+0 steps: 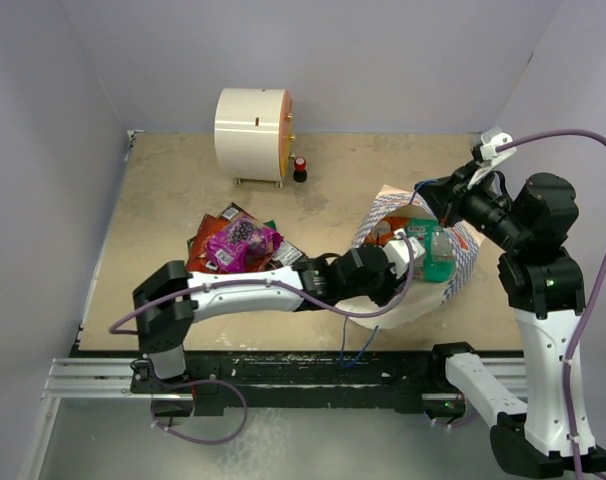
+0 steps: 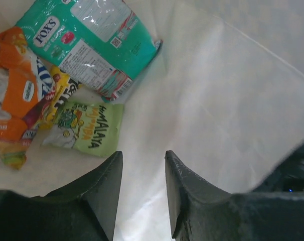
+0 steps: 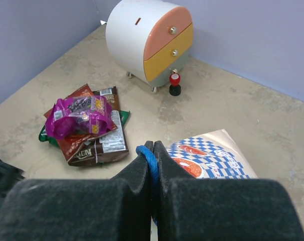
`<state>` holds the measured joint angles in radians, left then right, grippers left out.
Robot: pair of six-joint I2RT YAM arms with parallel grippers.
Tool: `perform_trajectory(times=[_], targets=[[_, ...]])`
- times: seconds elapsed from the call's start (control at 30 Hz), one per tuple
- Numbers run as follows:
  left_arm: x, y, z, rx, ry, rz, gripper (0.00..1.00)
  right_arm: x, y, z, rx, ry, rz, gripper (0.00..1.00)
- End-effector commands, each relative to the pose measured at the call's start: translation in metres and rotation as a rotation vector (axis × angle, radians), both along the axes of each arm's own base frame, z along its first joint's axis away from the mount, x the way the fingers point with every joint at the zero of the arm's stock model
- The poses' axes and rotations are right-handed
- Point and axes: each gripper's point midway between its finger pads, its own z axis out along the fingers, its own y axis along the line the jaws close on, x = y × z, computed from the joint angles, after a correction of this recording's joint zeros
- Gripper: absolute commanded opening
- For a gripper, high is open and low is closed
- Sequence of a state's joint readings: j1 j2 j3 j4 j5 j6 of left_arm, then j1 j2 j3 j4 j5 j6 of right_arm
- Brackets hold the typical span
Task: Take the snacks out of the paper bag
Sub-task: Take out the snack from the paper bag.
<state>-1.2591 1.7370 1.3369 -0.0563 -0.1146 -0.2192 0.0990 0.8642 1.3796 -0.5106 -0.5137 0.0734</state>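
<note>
The paper bag (image 1: 456, 272) lies on its side at centre right, its blue-checkered outside (image 3: 212, 155) facing up. My right gripper (image 3: 153, 146) is shut on its blue cord handle (image 3: 151, 165), holding the mouth up. My left gripper (image 2: 142, 158) reaches inside the bag (image 2: 232, 100), fingers apart with only white paper behind the gap. Ahead of it lie snacks: a teal packet (image 2: 92, 45), an orange one (image 2: 16, 100), a yellow one (image 2: 59, 98) and a light green one (image 2: 87, 128). Other snacks sit piled on the table (image 1: 238, 245), a purple packet (image 3: 79, 115) on top of brown ones (image 3: 99, 148).
A white cylindrical drum (image 1: 253, 135) with orange and yellow drawer fronts (image 3: 167, 42) stands at the back, a small red-and-black object (image 1: 300, 168) beside it. Pale lavender walls close the table at left, back and right. A loose blue cord (image 1: 358, 345) hangs over the near edge.
</note>
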Motion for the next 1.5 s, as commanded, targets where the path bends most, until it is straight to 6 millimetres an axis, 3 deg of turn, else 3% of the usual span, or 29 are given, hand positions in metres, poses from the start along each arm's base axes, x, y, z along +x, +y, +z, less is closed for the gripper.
perform_trajectory(times=[0.0,0.2,0.4,0.53,0.8,0.97,1.17,1.4,1.47], targets=[[0.023,-0.041,0.028,-0.141,-0.069,0.052,0.41,-0.008,0.0,0.037,0.023,-0.083,0.002,0.0],[0.043,-0.078,-0.046,-0.081,-0.011,0.099,0.32,-0.009,0.001,0.045,0.037,-0.078,0.003,0.0],[0.069,-0.091,-0.066,-0.114,-0.049,0.216,0.33,-0.009,0.007,0.042,0.057,-0.032,0.035,0.0],[0.086,-0.087,-0.078,-0.087,-0.073,0.317,0.49,-0.008,0.01,0.038,0.056,-0.008,0.048,0.0],[0.093,-0.067,-0.086,-0.093,-0.008,0.465,1.0,-0.004,0.012,0.035,0.076,0.005,0.051,0.0],[0.093,-0.074,-0.091,-0.072,0.045,0.496,0.99,0.0,0.013,0.037,0.087,0.013,0.051,0.0],[0.099,-0.066,-0.127,-0.011,0.138,0.618,0.99,0.001,0.013,0.036,0.094,0.026,0.046,0.0],[0.119,-0.064,-0.146,0.013,0.192,0.684,1.0,0.0,0.012,0.035,0.093,0.041,0.042,0.0],[0.123,-0.068,-0.145,0.015,0.184,0.679,0.96,0.0,0.013,0.033,0.095,0.046,0.043,0.0]])
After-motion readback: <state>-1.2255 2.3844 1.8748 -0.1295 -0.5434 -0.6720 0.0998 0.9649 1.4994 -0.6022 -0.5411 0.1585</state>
